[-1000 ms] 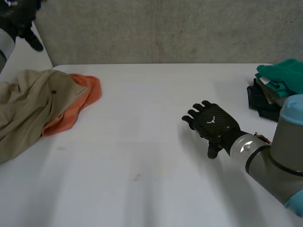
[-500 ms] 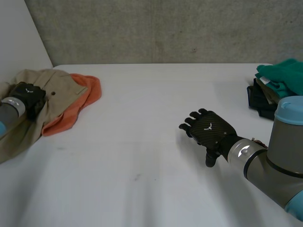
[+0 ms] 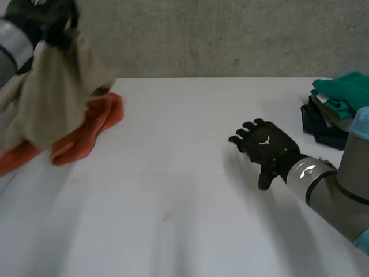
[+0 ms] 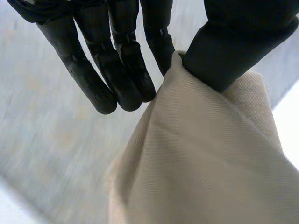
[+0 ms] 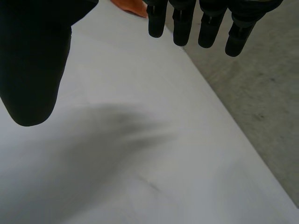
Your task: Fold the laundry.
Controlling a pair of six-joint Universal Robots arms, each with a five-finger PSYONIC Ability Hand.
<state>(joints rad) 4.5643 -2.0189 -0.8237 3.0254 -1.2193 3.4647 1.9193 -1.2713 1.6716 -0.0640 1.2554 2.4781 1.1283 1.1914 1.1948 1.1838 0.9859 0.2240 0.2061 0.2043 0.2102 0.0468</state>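
My left hand (image 3: 49, 17) is raised high at the table's far left, pinching a beige garment (image 3: 55, 98) that hangs down from it. In the left wrist view the thumb (image 4: 243, 42) presses the beige cloth (image 4: 201, 158) against the fingers (image 4: 117, 70). Under the hanging garment an orange cloth (image 3: 86, 130) lies on the white table (image 3: 184, 190). My right hand (image 3: 265, 147) hovers open over the table's right middle, palm down, holding nothing. Its straight fingers (image 5: 187, 23) and thumb (image 5: 32, 60) are spread above the bare tabletop.
A stack of folded clothes (image 3: 337, 109), teal on top of dark ones, sits at the table's far right edge. A grey wall (image 3: 219, 34) runs behind the table. A tip of the orange cloth (image 5: 128, 7) lies beyond my right fingertips.
My left hand came down onto the beige garment, closed on it and lifted it high off the orange cloth. My right hand shifted slightly to the right, still open.
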